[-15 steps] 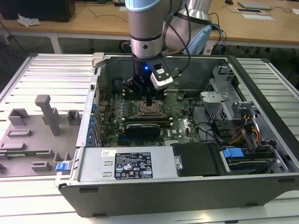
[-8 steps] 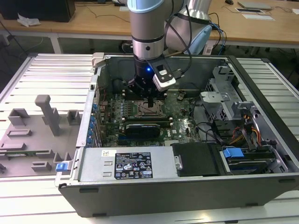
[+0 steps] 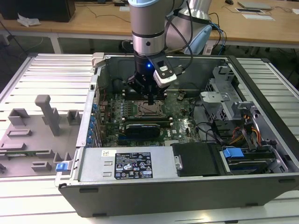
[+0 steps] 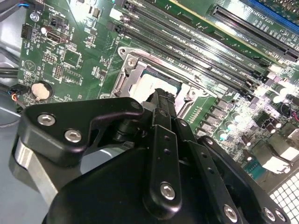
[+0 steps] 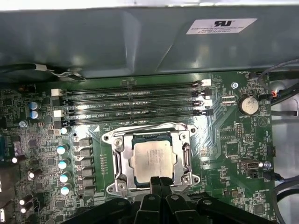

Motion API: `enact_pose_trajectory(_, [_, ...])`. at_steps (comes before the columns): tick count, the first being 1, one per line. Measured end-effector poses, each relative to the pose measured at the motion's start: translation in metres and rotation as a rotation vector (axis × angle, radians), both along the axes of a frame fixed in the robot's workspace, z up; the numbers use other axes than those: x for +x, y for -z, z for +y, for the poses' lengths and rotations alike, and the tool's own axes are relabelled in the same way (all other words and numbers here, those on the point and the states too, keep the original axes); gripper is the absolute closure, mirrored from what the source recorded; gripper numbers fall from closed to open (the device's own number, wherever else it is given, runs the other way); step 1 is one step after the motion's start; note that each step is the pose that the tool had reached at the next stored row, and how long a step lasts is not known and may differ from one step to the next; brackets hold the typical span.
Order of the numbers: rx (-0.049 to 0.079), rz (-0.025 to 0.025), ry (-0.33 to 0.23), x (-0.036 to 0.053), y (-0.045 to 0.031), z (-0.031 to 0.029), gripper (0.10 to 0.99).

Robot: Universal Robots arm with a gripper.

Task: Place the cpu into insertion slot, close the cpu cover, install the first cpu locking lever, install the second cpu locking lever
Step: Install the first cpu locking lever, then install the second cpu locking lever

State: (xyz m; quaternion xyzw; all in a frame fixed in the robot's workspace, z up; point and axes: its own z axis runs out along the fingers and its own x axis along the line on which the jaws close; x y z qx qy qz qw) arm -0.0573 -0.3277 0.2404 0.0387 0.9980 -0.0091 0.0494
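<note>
Tool: the tool hangs low over the near edge of the socket in the first wrist view, its two black fingers pressed together with no gap between the tips; nothing is between them. In the exterior view the tool stands just above the socket, inside the open computer case.

Cpu: the cpu lies flat and square in the insertion slot, silvery top up, apparently seated; the second wrist view shows part of it, the cpu, past the fingertips.

Cpu cover: the cpu cover looks down around the chip, its window framing the metal top. Whether it is fully pressed home I cannot tell.

Levers: thin wire along the socket's far edge and sides; latched or free, not clear.

Board: green motherboard, memory slots just beyond the socket, coin cell off to one side.

Handling, cpu: light, rigid, smooth top; probably fragile on the underside and over the socket contacts. Best held by opposite edges, kept level, never pushed.

Handling, cover: thin stiff sheet metal, hinged; press on the frame rim, not through the window.

Surface: slatted metal surface carries the case.
</note>
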Motion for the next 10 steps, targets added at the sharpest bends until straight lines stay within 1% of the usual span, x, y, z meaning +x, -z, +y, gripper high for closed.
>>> enact_pose_trajectory(10, [0.000,0.0000,0.000,0.0000,-0.0028,0.0000,0.980])
